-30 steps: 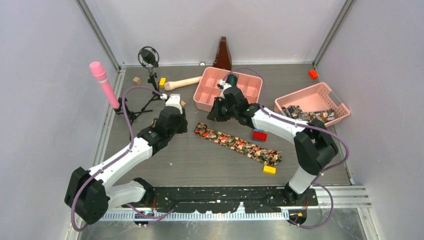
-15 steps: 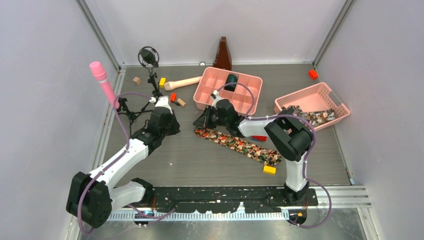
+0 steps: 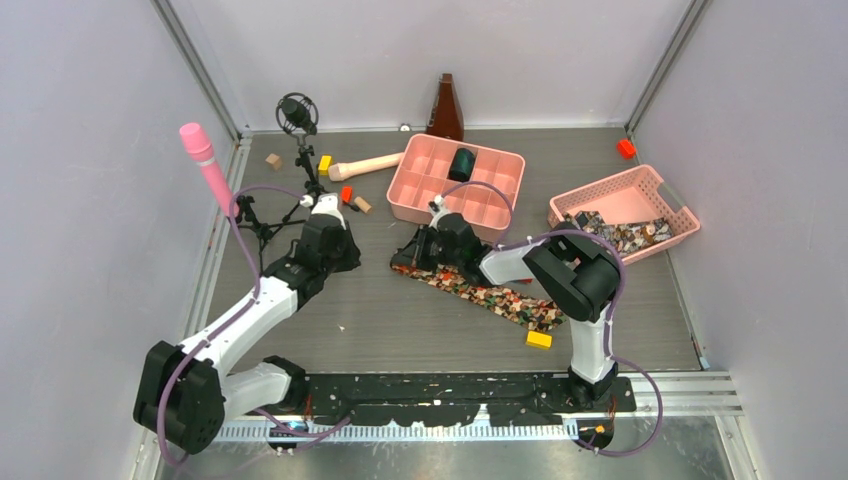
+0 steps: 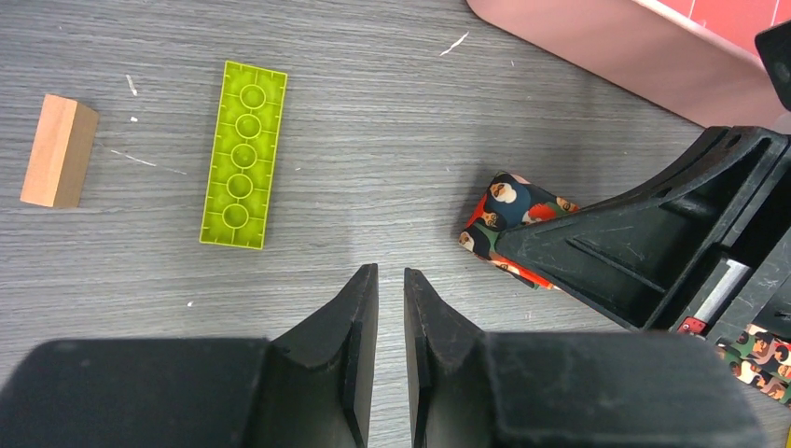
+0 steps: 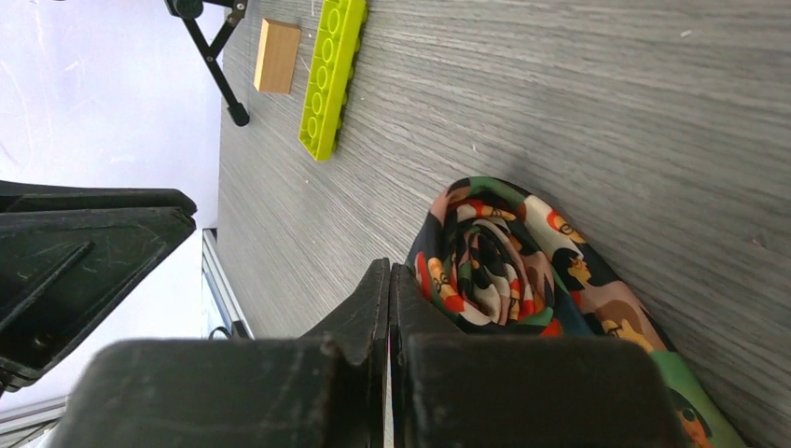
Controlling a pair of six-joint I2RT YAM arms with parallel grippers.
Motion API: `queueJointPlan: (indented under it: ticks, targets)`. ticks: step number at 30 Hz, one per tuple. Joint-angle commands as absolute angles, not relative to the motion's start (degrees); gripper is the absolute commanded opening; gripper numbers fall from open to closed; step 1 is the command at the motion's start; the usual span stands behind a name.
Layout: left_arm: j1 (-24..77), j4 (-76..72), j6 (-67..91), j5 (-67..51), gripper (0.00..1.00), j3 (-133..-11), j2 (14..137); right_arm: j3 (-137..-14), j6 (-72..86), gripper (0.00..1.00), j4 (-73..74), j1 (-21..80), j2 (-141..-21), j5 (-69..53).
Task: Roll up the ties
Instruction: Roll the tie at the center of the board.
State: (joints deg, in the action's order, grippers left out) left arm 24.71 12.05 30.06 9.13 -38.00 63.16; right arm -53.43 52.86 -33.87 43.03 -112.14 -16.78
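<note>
Grey wood-grain tabletop (image 3: 380, 320) fills the overhead view between pale walls. One tie (image 3: 490, 293) lies flat and slanting across the middle. Its left end is under the right gripper (image 3: 405, 260), which is down at the surface. The left gripper (image 3: 345, 258) sits just to the left, apart from the fabric. Other ties (image 3: 625, 235) are heaped in a pink basket (image 3: 640, 185) at the right. A pink compartment tray (image 3: 430, 185) stands just behind the right gripper, and a yellow block (image 3: 539, 339) lies near the tie's near end.

From the left wrist, that arm's fingers (image 4: 359, 308) are nearly together, with only a narrow slit between them and nothing in it. A lime brick (image 4: 242, 154) and a wooden block (image 4: 59, 149) lie apart on the bare grain ahead. The tie's end pokes out from beneath the right gripper's black frame.

From the right wrist, the two fingers (image 5: 373, 299) are pressed together with no gap. The tie's end is wound into a small coil on the table just beside them. I cannot tell whether any cloth is pinched.
</note>
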Motion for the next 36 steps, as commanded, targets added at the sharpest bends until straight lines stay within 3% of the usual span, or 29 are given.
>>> queueJointPlan:
  ticks: [1, 23, 31, 36]
  targets:
    - [24.39, 10.15, 30.65, 8.34, 0.18, -37.71, 63.59, -52.02, 53.49, 0.00, -37.17, 43.34, -112.34, -14.67]
    - [24.08, 10.43, 30.75, 8.69, 0.19, -37.46, 63.72, -48.21, 52.84, 0.01, -33.52, 43.33, -112.29, -5.89]
    - [23.82, 10.22, 31.35, 8.60, 0.21, -37.77, 63.64, -56.24, 47.21, 0.11, -25.97, 43.30, -105.72, -11.01]
    - [23.64, 10.24, 31.39, 8.95, 0.21, -38.12, 63.09, -62.44, 42.91, 0.13, -20.24, 43.33, -104.24, -15.87]
